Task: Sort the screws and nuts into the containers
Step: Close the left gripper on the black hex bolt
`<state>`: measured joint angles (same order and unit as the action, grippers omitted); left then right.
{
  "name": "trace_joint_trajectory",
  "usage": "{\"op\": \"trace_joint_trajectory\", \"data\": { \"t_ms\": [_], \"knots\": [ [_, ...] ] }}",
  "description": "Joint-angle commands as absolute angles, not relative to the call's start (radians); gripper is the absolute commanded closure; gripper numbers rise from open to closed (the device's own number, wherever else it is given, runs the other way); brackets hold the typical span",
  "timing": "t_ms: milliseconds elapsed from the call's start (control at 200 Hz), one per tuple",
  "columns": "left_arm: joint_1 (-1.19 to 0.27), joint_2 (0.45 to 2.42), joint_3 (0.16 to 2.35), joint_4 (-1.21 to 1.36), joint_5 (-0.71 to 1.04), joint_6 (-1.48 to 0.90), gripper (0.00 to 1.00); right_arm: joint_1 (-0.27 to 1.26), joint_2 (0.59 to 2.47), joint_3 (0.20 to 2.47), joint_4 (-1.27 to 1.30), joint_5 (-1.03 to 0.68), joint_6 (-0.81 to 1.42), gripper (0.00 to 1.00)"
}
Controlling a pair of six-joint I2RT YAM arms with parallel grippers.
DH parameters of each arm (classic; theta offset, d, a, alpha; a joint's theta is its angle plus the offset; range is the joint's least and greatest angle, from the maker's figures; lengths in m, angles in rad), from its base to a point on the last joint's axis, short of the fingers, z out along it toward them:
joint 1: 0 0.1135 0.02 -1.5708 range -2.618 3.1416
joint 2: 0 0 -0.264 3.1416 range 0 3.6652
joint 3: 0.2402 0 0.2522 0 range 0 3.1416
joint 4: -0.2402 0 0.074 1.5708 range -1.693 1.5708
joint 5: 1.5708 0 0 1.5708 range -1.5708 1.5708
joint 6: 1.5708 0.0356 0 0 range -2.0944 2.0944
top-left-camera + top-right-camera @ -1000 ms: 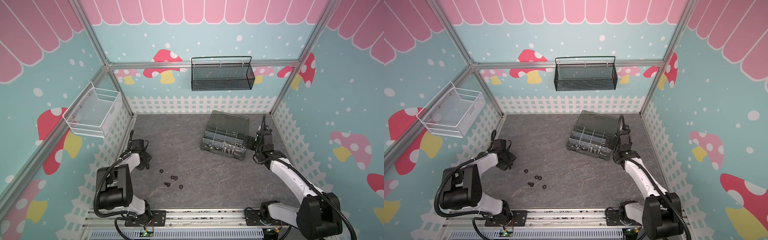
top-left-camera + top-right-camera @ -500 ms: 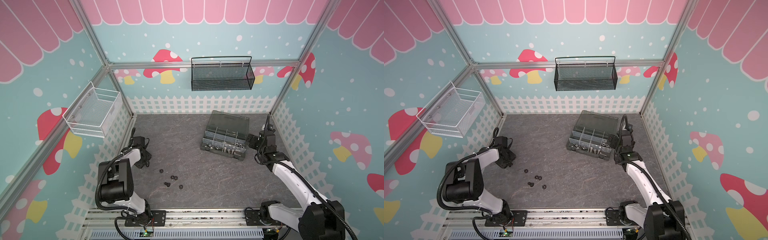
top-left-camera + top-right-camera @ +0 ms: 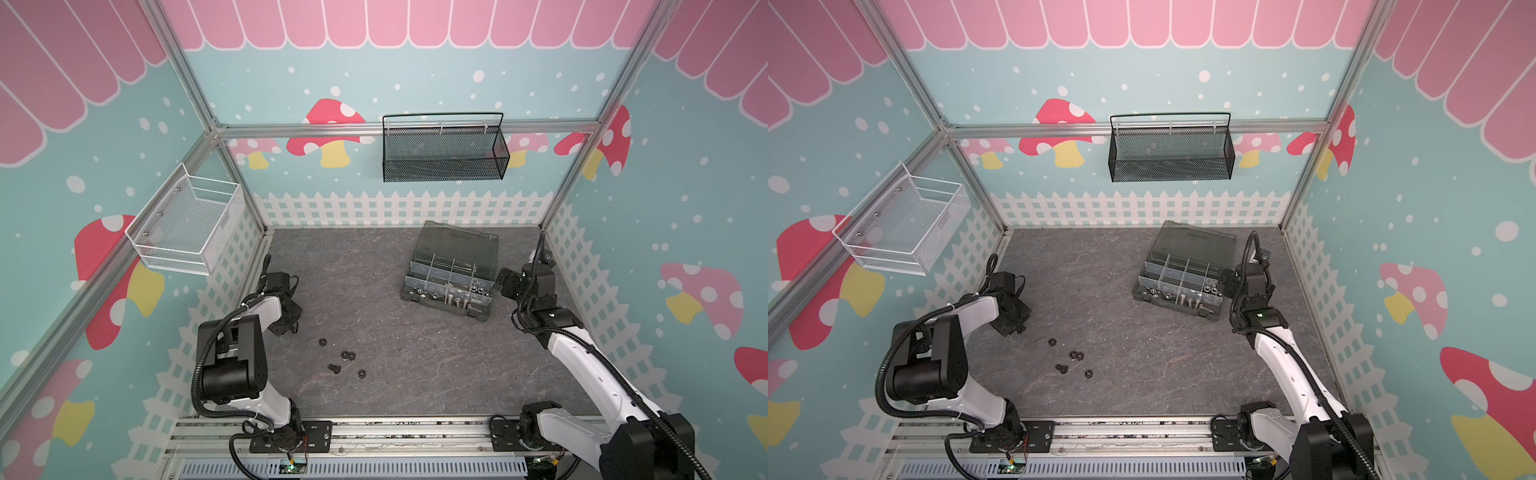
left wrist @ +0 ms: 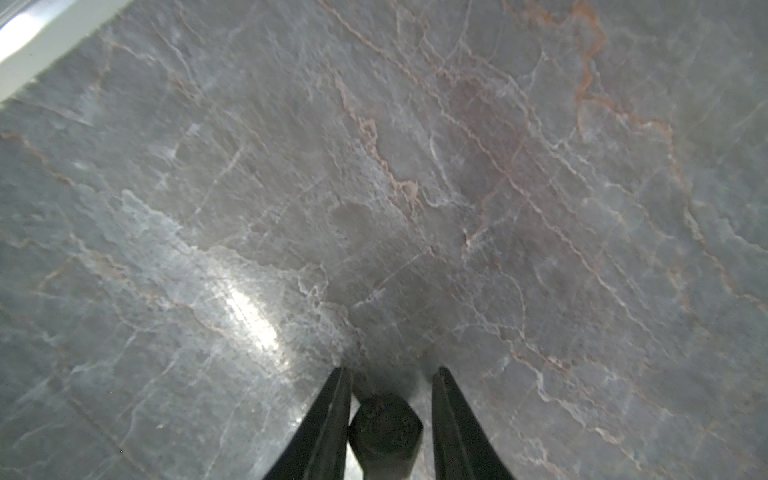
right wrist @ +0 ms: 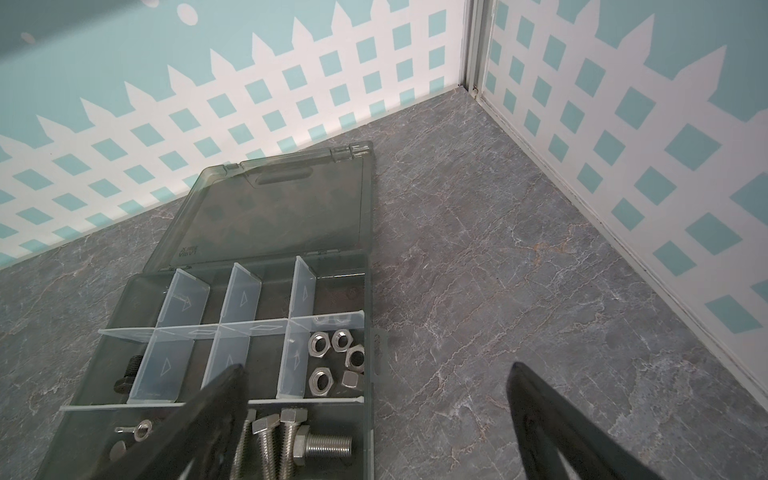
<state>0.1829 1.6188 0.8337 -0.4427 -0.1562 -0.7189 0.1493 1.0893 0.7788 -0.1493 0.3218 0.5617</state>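
Left wrist view: the left gripper (image 4: 390,370) stands over the grey table (image 4: 415,166), jaws only narrowly apart around a black hex piece (image 4: 386,432), which touches one finger (image 4: 328,415) and is just clear of the other. In both top views black nuts (image 3: 348,355) and one black screw (image 3: 334,368) lie loose, well apart from the box (image 3: 444,305). The right gripper (image 5: 376,368), jaws spread wide and holding nothing, is beside the box's silver nuts (image 5: 336,357).

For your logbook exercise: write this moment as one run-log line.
left gripper: open round black hex piece | right gripper: open at box edge | box: open, silver nuts, bolts inside | table: black nuts loose
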Motion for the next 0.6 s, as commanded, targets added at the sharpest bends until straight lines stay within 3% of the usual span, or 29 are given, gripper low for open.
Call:
{"op": "trace_joint_trajectory", "data": {
  "t_ms": [0,110,265,595],
  "knots": [
    [0.179,1.625,0.777,-0.502,-0.077,-0.736,0.64,0.146,1.085,0.767,-0.149,0.329,0.582,0.02],
    [0.175,1.608,0.763,-0.501,-0.066,-0.74,0.59,0.146,1.082,0.766,-0.146,0.328,0.583,0.02],
    [0.163,1.61,0.754,-0.5,-0.064,-0.747,0.6,0.147,1.08,0.761,-0.143,0.325,0.586,0.02],
    [0.155,1.61,0.766,-0.497,-0.067,-0.746,0.77,0.146,1.056,0.751,-0.146,0.334,0.586,0.02]
  ]
}}
